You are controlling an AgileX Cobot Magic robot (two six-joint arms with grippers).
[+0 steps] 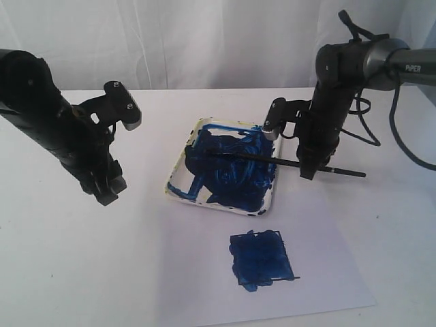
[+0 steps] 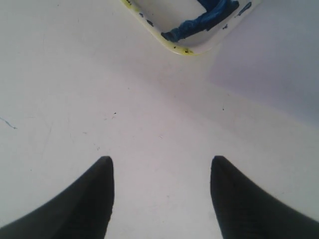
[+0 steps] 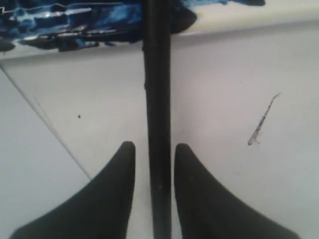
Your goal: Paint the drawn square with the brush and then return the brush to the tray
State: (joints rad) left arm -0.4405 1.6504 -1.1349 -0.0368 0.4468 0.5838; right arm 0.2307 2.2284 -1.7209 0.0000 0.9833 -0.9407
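Note:
The tray [image 1: 178, 178], white and smeared dark blue, sits mid-table; its rim shows in the left wrist view [image 2: 172, 46] and the right wrist view [image 3: 239, 17]. The brush [image 1: 259, 158] lies with its tip in the tray's paint and its handle across the right rim. My right gripper [image 1: 308, 170] straddles the handle of the brush [image 3: 157, 99] just outside the rim. This gripper [image 3: 155, 145] is open, with a slim gap on each side of the handle. The drawn square [image 1: 262, 260], filled dark blue, is on the paper [image 1: 327, 231]. My left gripper [image 1: 105, 191] [image 2: 161, 160] hovers open and empty left of the tray.
The white paper sheet [image 3: 30, 164] stretches from under the tray toward the front right, and its edge shows beside my right gripper. A small grey scratch mark [image 3: 261, 122] is on the table. A dark cable [image 1: 402, 136] hangs behind the right arm.

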